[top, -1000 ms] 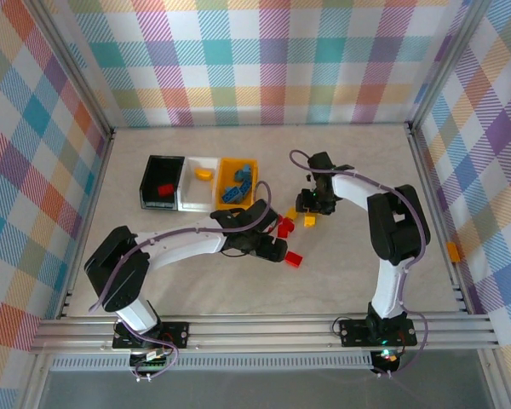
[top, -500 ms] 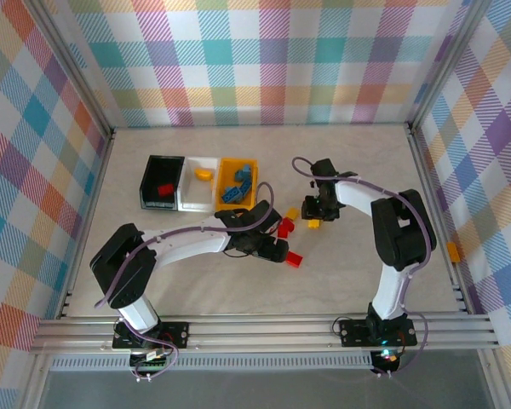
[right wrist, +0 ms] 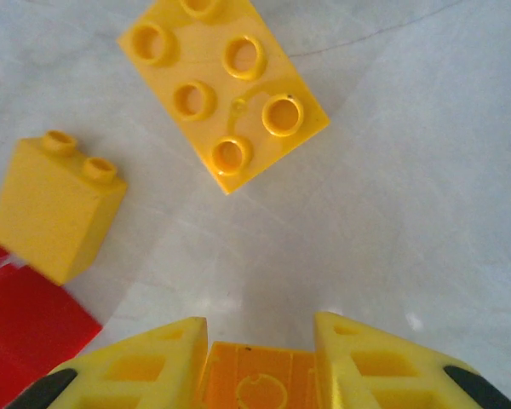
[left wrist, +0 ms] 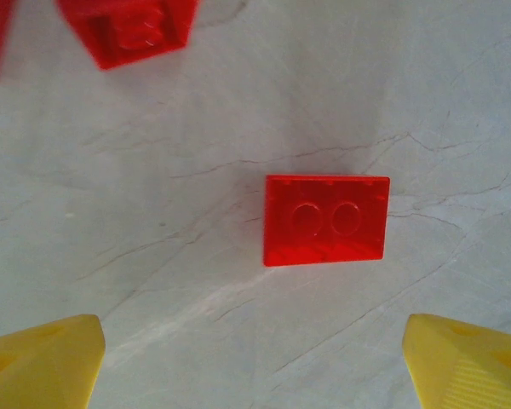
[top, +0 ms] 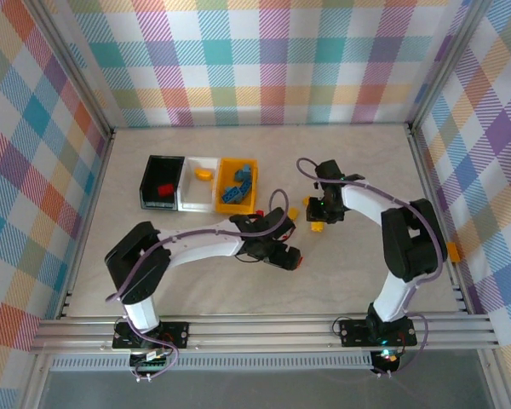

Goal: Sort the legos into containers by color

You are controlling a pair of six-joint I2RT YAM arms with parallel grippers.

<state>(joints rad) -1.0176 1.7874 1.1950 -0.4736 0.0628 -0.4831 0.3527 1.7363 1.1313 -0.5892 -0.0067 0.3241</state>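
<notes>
Plaid walls [top: 255, 60] enclosed a pale, veined table [top: 196, 281]. From above, three bins stood in a row. The black bin [top: 153, 162] held a red piece, the white bin [top: 196, 194] a yellow one, and the orange-yellow bin [top: 238, 164] held blue bricks [top: 237, 183]. The left gripper [top: 283, 254] hung over loose red pieces at mid-table. The right gripper [top: 322, 215] was near yellow ones further right.

In the left wrist view, the left gripper [left wrist: 255, 375] was spread wide and held nothing. A red brick [left wrist: 325, 219] lay flat ahead of its fingertips [left wrist: 43, 362], hollow underside up. Its long axis ran across the picture, in line with the gap. This looked like an approach. The next move would be to descend, straddle the brick's ends and close, then probably take it to the black bin.

In the right wrist view, the right gripper [right wrist: 260, 371] was clamped on an orange brick [right wrist: 260, 379], pads against both sides; which way it faced was hard to read. A six-stud yellow brick [right wrist: 226, 85] lay studs up on a diagonal, and a small yellow brick [right wrist: 55, 204] was tipped beside it. A lift toward the white bin seemed due.
</notes>
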